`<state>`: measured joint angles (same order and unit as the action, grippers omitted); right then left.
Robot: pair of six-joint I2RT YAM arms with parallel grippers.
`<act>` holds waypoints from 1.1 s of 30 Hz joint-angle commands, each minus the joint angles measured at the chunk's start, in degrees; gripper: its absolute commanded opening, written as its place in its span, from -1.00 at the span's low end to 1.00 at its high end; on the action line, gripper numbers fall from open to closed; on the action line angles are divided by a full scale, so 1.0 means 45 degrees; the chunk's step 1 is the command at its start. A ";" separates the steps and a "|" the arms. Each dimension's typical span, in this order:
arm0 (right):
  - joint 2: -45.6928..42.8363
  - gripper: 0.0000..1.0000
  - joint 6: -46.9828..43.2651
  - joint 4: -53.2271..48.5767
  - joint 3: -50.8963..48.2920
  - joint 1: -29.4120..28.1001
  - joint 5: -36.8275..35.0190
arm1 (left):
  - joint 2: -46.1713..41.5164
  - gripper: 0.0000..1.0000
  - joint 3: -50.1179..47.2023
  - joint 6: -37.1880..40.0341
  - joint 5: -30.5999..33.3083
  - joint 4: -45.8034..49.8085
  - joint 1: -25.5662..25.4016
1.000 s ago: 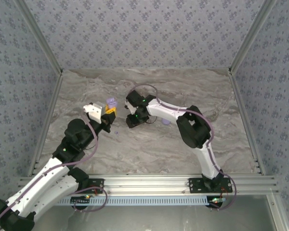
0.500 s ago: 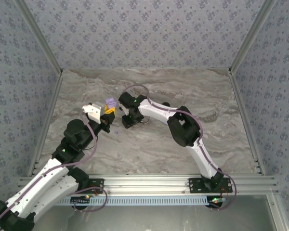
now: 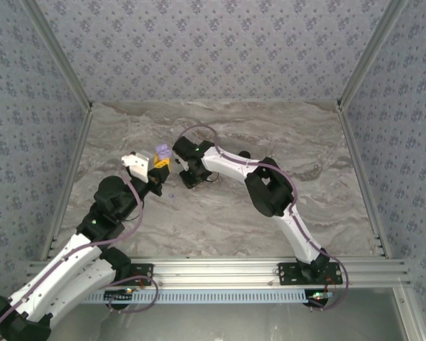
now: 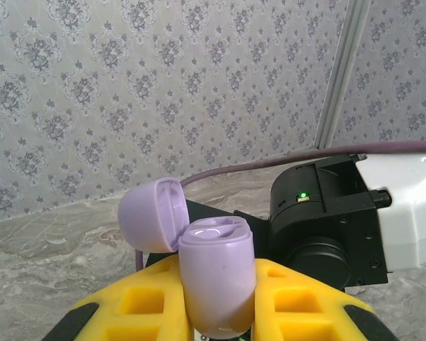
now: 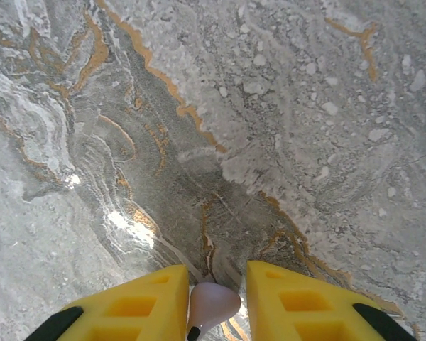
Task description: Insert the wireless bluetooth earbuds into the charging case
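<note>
My left gripper (image 4: 216,271) is shut on the lavender charging case (image 4: 216,280), which stands upright between the yellow fingers (image 4: 145,305) with its lid (image 4: 150,213) hinged open to the left. From above, the case (image 3: 163,151) sits at the left gripper (image 3: 161,160), left of centre. My right gripper (image 5: 216,273) points down over the marble table and is closing on a pale pink earbud (image 5: 211,302) with a black stem tip, which rests against its left finger (image 5: 138,305). The right gripper (image 3: 190,177) hangs close beside the case.
The right arm's black wrist (image 4: 326,220) stands directly behind the case. A tiny lavender speck (image 3: 172,195) lies on the table (image 3: 291,135) just below the two grippers. Patterned walls and metal rails (image 3: 358,170) enclose the table.
The right arm has swung left toward the case, and its jaws have narrowed. The left arm and the case have not moved.
</note>
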<state>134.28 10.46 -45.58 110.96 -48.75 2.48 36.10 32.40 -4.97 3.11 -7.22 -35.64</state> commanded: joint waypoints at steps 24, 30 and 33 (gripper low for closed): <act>-0.4330 -0.59 0.0198 0.0930 -0.2915 0.0662 0.0269 | 0.0287 -0.96 -0.0321 -0.0276 -0.0458 -0.1082 0.0101; -0.7585 -0.59 0.0697 0.2098 -0.4571 0.1516 0.0324 | 0.1482 -0.96 -0.0661 -0.0900 -0.1592 -0.3015 0.0080; -0.9029 -0.59 0.1102 0.2583 -0.5083 0.1788 0.0337 | 0.2362 -0.97 -0.0495 -0.1042 -0.2400 -0.3795 0.0051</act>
<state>98.00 12.82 -36.56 90.24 -40.75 3.73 44.91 29.34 -8.03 -2.90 -16.86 -35.57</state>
